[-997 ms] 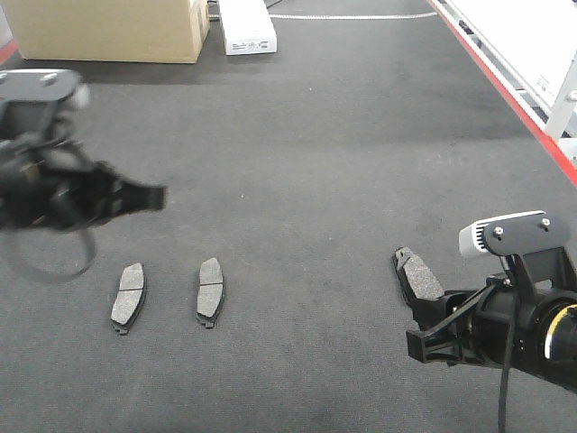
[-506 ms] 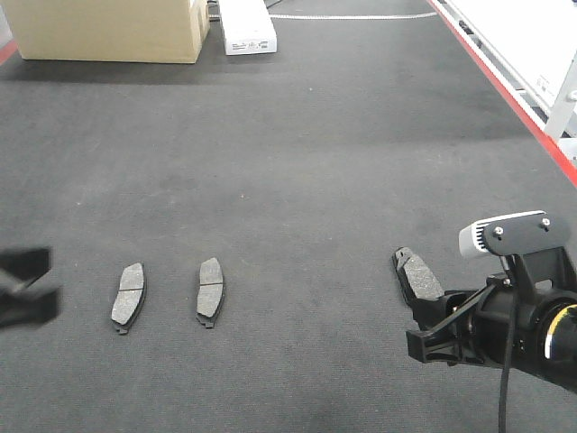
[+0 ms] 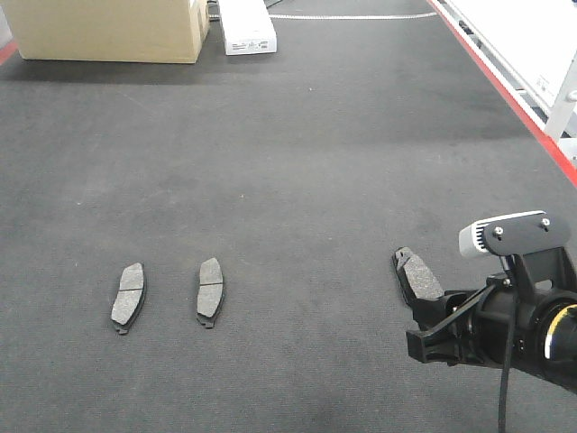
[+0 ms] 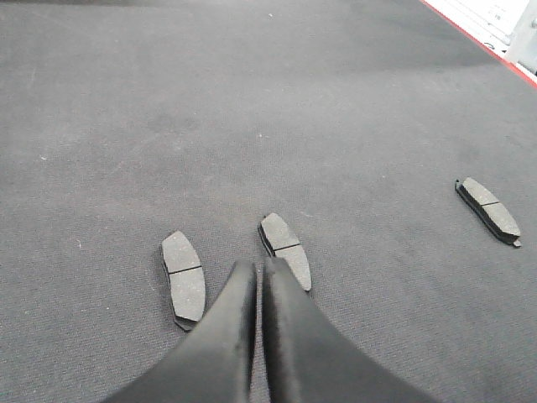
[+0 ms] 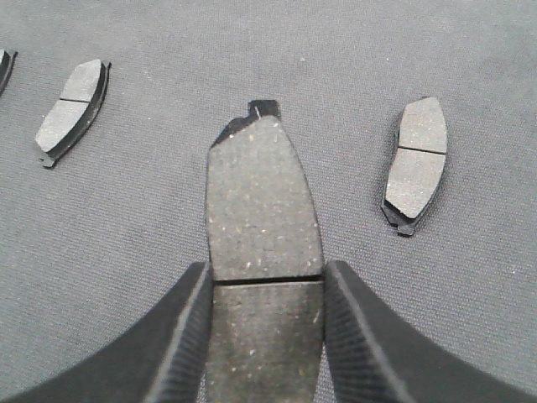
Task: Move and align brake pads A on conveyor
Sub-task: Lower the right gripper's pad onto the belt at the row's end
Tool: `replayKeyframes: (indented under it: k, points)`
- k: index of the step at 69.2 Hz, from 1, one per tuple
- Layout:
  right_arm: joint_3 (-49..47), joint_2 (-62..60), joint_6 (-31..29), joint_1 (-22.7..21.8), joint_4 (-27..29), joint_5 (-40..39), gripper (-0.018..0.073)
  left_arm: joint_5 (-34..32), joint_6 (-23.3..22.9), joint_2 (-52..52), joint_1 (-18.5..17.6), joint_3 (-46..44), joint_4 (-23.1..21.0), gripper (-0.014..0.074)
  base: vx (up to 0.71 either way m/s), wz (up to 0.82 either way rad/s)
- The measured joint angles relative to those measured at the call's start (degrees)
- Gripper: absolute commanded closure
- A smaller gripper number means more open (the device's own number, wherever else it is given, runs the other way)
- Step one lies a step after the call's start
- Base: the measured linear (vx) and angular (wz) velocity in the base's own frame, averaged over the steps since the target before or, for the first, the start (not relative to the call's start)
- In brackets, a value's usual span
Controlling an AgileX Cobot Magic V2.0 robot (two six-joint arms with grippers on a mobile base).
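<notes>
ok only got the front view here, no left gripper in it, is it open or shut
Observer: Shut. The left gripper has its black fingers pressed together, empty, above the dark felt-like conveyor belt near two grey-brown curved brake pads.
Operator: does the right one actually have its pad
Observer: Yes, the right gripper clamps that gritty grey-brown pad by its long edges.
Operator: any pad i'm missing
Observer: One more pad lies flat to its right.

Two pads [image 3: 129, 296] [image 3: 210, 290] lie side by side, apart, at lower left on the dark belt [image 3: 297, 153]. At lower right the right claw [image 3: 422, 307] holds a third pad [image 3: 418, 276], tilted. A cardboard box [image 3: 108, 27] and a white box [image 3: 246, 25] sit at the top; a red strip [image 3: 505, 95] edges the right.
</notes>
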Motion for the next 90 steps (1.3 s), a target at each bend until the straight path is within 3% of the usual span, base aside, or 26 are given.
replayKeyframes:
  k: [32,47,76,90]
  points:
    - [0.0,0.0,0.0,0.0,0.07,-0.5,0.0463,0.0,0.0,-0.06,0.0,0.07,0.0,0.0604,0.0,0.0]
    - [-2.75,2.17,0.0,0.0,3.48,-0.49,0.0463,0.05,0.0,-0.06,0.0,0.07,0.0,0.0604,0.0,0.0]
    - [-23.14,28.68,0.0,0.0,4.45,6.5,0.0463,0.05,0.0,-0.06,0.0,0.07,0.0,0.0604,0.0,0.0]
    - [-30.79,40.94,0.0,0.0,7.61,7.07,0.0463,0.05,0.0,-0.06,0.0,0.07,0.0,0.0604,0.0,0.0]
